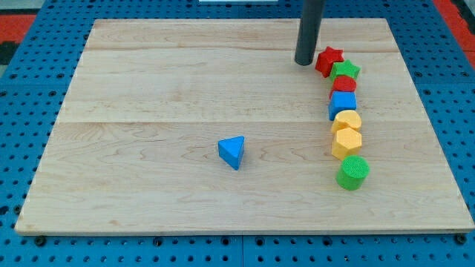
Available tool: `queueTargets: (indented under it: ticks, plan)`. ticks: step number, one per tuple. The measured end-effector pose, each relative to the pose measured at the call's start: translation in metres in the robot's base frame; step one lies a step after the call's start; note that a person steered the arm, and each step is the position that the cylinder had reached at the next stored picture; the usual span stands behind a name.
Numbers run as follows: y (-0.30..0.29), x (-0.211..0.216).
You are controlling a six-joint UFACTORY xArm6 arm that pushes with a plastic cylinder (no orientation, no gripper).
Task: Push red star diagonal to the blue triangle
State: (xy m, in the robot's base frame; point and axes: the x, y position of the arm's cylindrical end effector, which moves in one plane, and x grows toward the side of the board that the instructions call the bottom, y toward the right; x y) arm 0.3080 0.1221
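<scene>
The green cylinder [352,172] lies nearest, at the foot of a column of blocks on the view's right. The blue triangle [231,152] sits alone mid-board. My tip [304,62] has no fingers and holds nothing; it stands just left of the red star [328,60], a small, glossy five-pointed block heading the column. Recommended: circle behind the star, then push it down-left without disturbing the green star [346,70].

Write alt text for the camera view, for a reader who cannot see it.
My tip sits just left of the red star, which heads a column of blocks down the board's right side. The blue triangle lies alone near the wooden board's centre.
</scene>
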Motion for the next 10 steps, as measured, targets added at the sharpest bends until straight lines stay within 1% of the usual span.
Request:
queueTargets:
  ticks: [3, 4, 5, 6, 7, 8, 9, 10]
  plan:
    - [0.035, -0.003]
    - [0.04, -0.01]
    - [0.04, -0.053]
    - [0.092, -0.033]
    - [0.175, -0.002]
    - [0.161, 0.01]
    - [0.119, 0.009]
    - [0.113, 0.009]
